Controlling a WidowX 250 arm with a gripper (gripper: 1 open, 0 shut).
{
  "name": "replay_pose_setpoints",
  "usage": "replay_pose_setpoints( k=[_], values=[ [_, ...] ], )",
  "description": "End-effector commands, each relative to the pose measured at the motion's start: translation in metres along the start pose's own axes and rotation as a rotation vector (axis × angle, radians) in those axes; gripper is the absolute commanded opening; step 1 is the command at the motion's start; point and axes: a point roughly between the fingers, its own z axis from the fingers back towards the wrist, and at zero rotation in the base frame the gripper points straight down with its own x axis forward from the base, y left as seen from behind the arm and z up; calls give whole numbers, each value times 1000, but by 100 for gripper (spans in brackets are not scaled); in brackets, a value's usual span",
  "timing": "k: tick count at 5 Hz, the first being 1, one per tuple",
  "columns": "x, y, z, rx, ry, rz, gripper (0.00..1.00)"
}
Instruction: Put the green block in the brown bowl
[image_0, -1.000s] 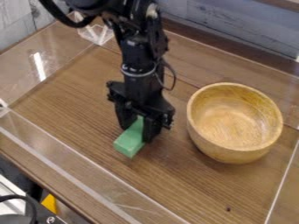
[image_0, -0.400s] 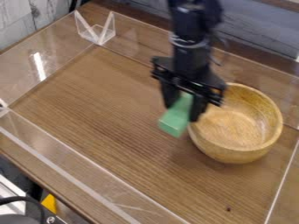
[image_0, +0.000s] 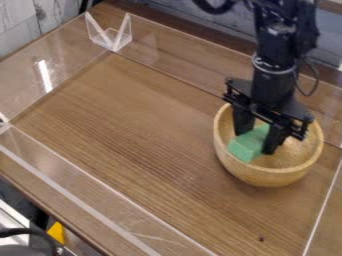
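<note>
gripper (image_0: 263, 140) clamping green block (image_0: 249, 148), over brown bowl (image_0: 238, 165), arm top cropped

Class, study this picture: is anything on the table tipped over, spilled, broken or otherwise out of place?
Nothing stands out. The brown bowl sits upright and whole on the wooden table. The gripper is shut on the green block, holding it over the bowl's hollow. Nothing is spilled or visibly damaged.

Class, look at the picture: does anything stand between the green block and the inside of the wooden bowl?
Nothing visible does. The tool holds the small bright green rectangular block directly over the hollow of the round light-brown wooden bowl.
</note>
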Motion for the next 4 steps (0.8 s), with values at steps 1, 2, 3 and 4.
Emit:
replay_pose_setpoints(
  k=[1, 2, 3, 4],
  values=[
    [11, -2, 17, -5, -56, -19, 0],
    [11, -2, 23, -8, -64, -22, 0],
    [11, -2, 29, -10, -71, -26, 0],
    [13, -1, 33, -11, -80, -31, 0]
  ],
)
